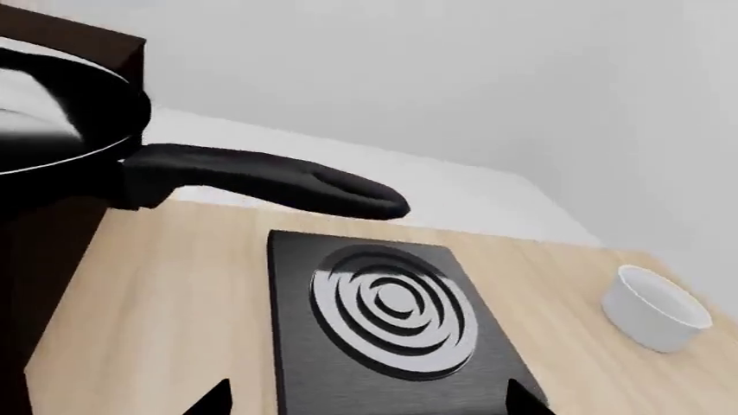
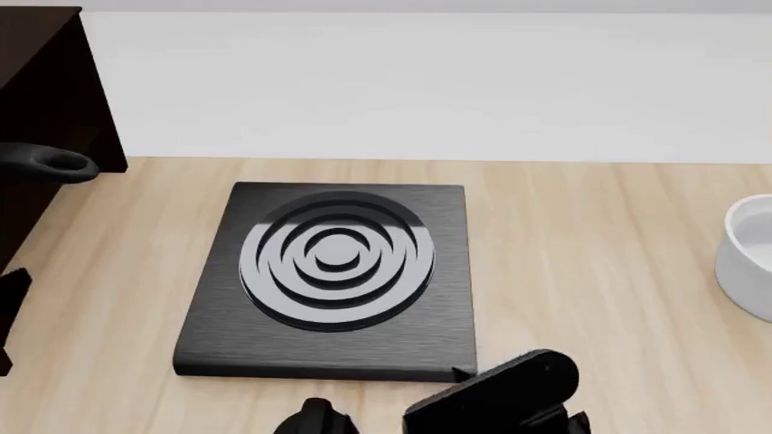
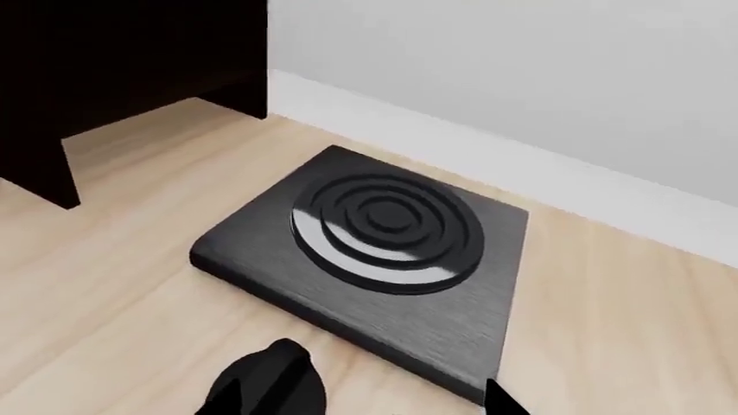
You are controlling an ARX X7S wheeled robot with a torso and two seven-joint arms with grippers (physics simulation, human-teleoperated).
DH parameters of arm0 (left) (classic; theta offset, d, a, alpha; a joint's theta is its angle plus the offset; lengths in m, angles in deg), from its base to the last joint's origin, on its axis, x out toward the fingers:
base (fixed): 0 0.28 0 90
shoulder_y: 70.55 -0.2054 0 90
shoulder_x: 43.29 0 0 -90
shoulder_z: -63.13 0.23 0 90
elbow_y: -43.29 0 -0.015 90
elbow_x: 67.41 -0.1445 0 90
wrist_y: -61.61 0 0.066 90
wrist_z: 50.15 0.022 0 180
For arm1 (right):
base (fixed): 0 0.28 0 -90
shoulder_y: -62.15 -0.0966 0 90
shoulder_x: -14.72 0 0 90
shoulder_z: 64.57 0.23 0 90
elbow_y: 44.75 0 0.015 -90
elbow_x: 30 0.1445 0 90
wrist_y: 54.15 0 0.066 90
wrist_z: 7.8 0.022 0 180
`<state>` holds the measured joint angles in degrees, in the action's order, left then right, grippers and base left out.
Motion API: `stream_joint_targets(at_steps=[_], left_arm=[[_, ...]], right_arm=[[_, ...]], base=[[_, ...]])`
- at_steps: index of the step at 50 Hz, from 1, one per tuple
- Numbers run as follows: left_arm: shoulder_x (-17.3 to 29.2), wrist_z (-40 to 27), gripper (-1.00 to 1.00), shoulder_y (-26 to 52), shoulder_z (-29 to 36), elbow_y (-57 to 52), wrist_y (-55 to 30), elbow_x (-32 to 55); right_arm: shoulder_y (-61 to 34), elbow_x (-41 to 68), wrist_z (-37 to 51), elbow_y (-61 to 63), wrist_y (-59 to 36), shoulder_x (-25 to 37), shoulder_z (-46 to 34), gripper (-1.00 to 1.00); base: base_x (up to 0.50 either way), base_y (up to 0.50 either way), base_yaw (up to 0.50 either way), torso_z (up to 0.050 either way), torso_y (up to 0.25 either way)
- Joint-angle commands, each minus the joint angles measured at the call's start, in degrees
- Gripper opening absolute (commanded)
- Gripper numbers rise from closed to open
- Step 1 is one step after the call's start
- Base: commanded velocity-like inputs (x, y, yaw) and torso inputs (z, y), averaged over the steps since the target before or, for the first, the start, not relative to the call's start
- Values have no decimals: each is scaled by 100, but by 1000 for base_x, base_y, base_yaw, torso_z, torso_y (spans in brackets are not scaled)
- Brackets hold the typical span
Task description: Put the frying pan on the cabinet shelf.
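Note:
The frying pan (image 1: 58, 130) is at the dark cabinet (image 1: 81, 39), its pale inside partly in view and its black handle (image 1: 265, 177) sticking out over the table. In the head view only the handle's end (image 2: 54, 164) shows beside the cabinet (image 2: 49, 81). My left gripper (image 1: 369, 402) is open and empty left of the hob plate, apart from the pan. My right gripper (image 3: 381, 402) is open and empty over the table near the hob plate's front edge. The cabinet also shows in the right wrist view (image 3: 116, 60).
A square black hob plate (image 2: 332, 271) with concentric rings lies mid-table, also in the left wrist view (image 1: 392, 320) and the right wrist view (image 3: 381, 246). A white bowl (image 2: 750, 253) stands at the right edge, also in the left wrist view (image 1: 655, 307). A pale wall lies behind.

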<state>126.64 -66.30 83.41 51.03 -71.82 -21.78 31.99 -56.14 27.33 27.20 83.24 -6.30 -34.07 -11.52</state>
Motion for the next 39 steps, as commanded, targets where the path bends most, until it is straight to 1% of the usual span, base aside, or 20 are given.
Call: stream_joint_targets(at_steps=[1, 4, 9, 12, 13, 14, 15, 18, 20, 22, 24, 27, 29, 31, 35, 37, 39], left_arm=[[71, -522, 100, -565, 274, -647, 977, -1447], [41, -941, 100, -504, 276, -843, 722, -2015], [-25, -1556, 100, -546, 304, -1061, 640, -2535], [-73, -1939, 100, -644, 310, -1113, 857, -2593], [-93, -2048, 100, -624, 312, -1132, 755, -2668], [-138, -2335, 100, -636, 315, -1148, 707, -2850], [-189, -2473, 100, -632, 323, -1149, 627, -2914], [-337, -2626, 100, -735, 320, -1180, 894, -3029], [-461, -2874, 100, -747, 332, -1164, 802, -3315], [-585, -3112, 100, -709, 367, -1177, 508, -3609], [-687, -2952, 100, -899, 394, -1119, 919, -3427], [-760, -3192, 100, -957, 426, -1140, 861, -3658], [-810, -3222, 100, -1072, 425, -1113, 1100, -3639], [-916, -3473, 100, -1020, 444, -1132, 830, -3909], [-1115, -3648, 100, -1054, 469, -1129, 750, -4020], [-1197, -3913, 100, -912, 506, -1198, 266, -4224], [-1245, -3964, 100, -932, 477, -1230, 353, -4169]], right_arm=[[475, 430, -49, -79, 639, 175, 534, 100], [589, 633, -37, -95, 862, 204, 759, 100], [890, 1131, -15, -187, 1347, 193, 1212, 100], [970, 1147, -7, -131, 1400, 275, 1274, 100], [1046, 1233, 9, -136, 1510, 262, 1365, 100], [1135, 1282, -13, -141, 1616, 270, 1443, 100], [1162, 1259, -14, -139, 1626, 292, 1451, 100], [1320, 1234, -30, -145, 1773, 326, 1547, 100], [1354, 1294, -4, -94, 1806, 372, 1605, 100], [1400, 1425, 81, -5, 1874, 443, 1730, 100], [1384, 1575, 208, 140, 1860, 546, 1813, 100], [1457, 1520, 218, 200, 1841, 623, 1806, 100], [1512, 1515, 217, 194, 1878, 627, 1825, 100], [1540, 1460, 188, 169, 1893, 601, 1803, 100], [1577, 1489, 187, 222, 1919, 667, 1852, 100], [1606, 1533, 226, 277, 1934, 730, 1903, 100], [1658, 1545, 255, 298, 1973, 776, 1958, 100]], base=[[0, 0, 0, 0, 0], [0, 0, 0, 0, 0], [0, 0, 0, 0, 0], [0, 0, 0, 0, 0], [0, 0, 0, 0, 0], [0, 0, 0, 0, 0], [0, 0, 0, 0, 0], [0, 0, 0, 0, 0], [0, 0, 0, 0, 0], [0, 0, 0, 0, 0], [0, 0, 0, 0, 0], [0, 0, 0, 0, 0], [0, 0, 0, 0, 0], [0, 0, 0, 0, 0], [0, 0, 0, 0, 0], [0, 0, 0, 0, 0], [0, 0, 0, 0, 0]])
